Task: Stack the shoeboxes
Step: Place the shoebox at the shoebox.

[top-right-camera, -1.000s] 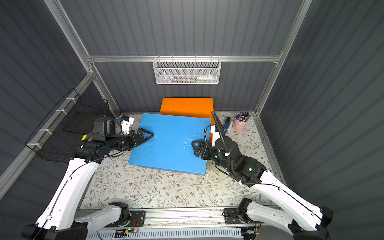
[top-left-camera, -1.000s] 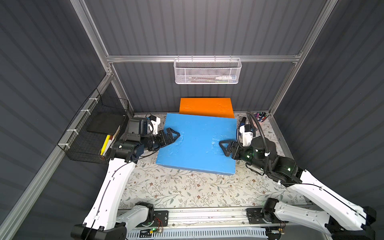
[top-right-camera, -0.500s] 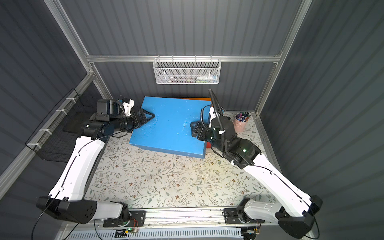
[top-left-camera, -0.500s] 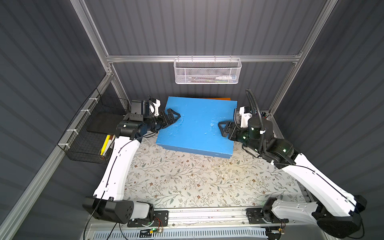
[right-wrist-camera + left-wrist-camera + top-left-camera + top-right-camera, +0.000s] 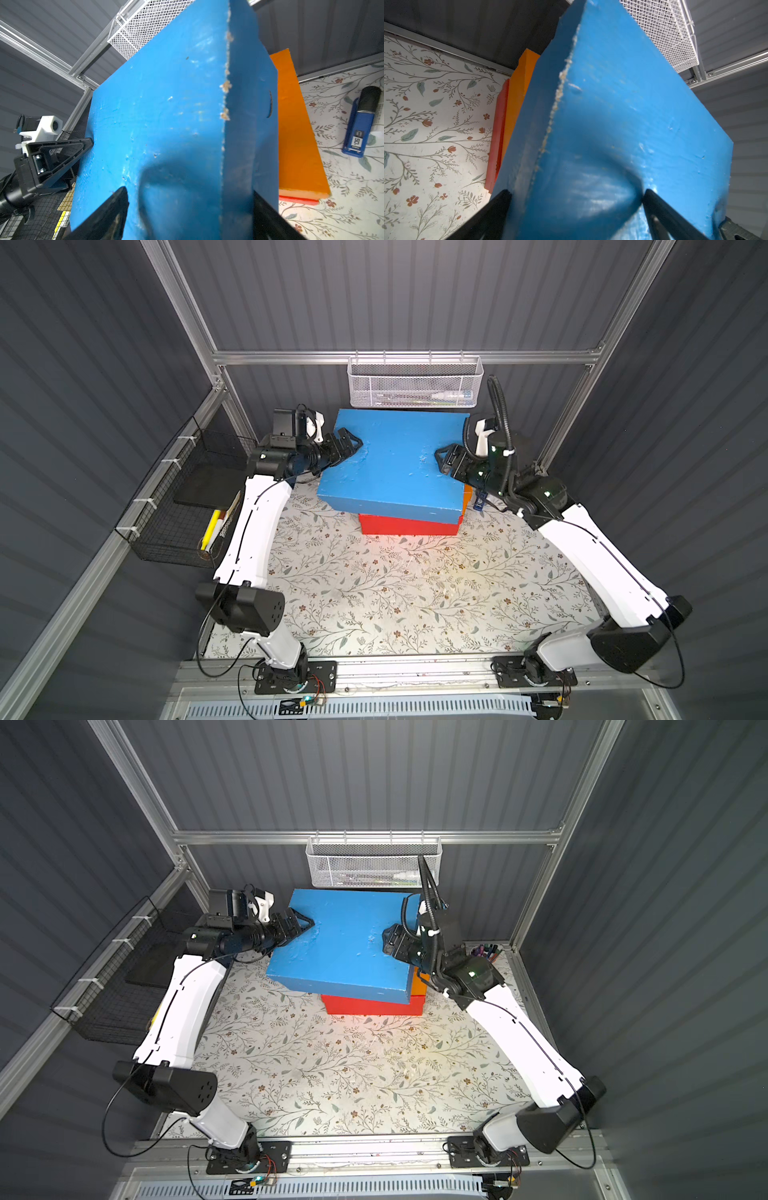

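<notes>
Covering floral tabletop (image 5: pixel 374 593), grey ribbed walls (image 5: pixel 415 294), stacked shoeboxes (image 5: pixel 395 460)

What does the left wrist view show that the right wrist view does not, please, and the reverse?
Only the left wrist view shows the red box's long side under the orange box, on the left arm's side of the stack.

Only the right wrist view shows a blue stapler on the floral table cover, the left gripper clamped on the blue box's far end, and the black wire basket.

Both show the blue box held between the jaws above the orange box, and the white mesh basket.
</notes>
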You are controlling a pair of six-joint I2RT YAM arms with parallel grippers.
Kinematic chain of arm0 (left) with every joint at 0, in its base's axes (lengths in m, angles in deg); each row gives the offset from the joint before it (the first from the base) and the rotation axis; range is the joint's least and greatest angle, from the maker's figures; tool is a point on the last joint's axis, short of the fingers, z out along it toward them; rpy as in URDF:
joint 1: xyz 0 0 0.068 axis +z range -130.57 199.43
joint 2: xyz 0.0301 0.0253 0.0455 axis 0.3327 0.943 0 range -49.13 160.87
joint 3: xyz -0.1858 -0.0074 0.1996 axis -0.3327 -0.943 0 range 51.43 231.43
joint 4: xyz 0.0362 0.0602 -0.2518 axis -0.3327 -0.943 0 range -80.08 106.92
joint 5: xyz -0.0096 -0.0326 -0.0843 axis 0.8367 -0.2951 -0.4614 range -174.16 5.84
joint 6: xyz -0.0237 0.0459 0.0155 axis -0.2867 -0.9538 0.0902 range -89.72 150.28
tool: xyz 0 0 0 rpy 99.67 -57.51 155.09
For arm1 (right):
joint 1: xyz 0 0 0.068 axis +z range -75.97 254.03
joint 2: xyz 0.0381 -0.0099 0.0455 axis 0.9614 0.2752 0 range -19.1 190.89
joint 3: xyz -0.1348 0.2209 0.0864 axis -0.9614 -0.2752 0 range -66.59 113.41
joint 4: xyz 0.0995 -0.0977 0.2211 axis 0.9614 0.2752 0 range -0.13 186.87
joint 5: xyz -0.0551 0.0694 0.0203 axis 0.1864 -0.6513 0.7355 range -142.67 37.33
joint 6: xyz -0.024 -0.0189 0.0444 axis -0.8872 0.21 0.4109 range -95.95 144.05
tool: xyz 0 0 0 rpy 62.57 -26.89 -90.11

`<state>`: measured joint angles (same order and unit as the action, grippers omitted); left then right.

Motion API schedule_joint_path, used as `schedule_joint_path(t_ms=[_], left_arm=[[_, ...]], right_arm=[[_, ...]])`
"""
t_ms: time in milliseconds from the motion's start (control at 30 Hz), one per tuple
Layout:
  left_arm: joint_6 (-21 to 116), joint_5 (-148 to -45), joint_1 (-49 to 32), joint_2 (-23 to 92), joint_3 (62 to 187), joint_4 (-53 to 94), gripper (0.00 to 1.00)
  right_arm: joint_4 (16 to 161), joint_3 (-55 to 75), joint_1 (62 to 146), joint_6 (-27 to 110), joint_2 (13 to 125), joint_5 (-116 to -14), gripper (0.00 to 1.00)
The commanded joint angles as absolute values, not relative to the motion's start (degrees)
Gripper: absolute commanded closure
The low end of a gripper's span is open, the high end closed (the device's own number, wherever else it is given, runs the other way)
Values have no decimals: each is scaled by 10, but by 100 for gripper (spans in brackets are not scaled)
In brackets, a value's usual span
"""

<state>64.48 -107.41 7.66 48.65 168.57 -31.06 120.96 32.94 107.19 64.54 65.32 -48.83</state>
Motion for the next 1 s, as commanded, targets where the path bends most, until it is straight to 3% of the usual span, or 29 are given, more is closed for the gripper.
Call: schedule_joint_path(t_ms=[0, 300, 967], left_arm=[[650, -1199, 33, 526, 1744, -367, 1], [632, -1183, 40, 621, 1830, -412, 1], [605, -1200, 117, 640, 1745, -400, 1]], right_arm=[[1135, 385, 1096, 651, 709, -653, 15], [1186, 464, 1055, 650, 793, -670, 16], [1167, 404, 959, 672, 846, -675, 15]])
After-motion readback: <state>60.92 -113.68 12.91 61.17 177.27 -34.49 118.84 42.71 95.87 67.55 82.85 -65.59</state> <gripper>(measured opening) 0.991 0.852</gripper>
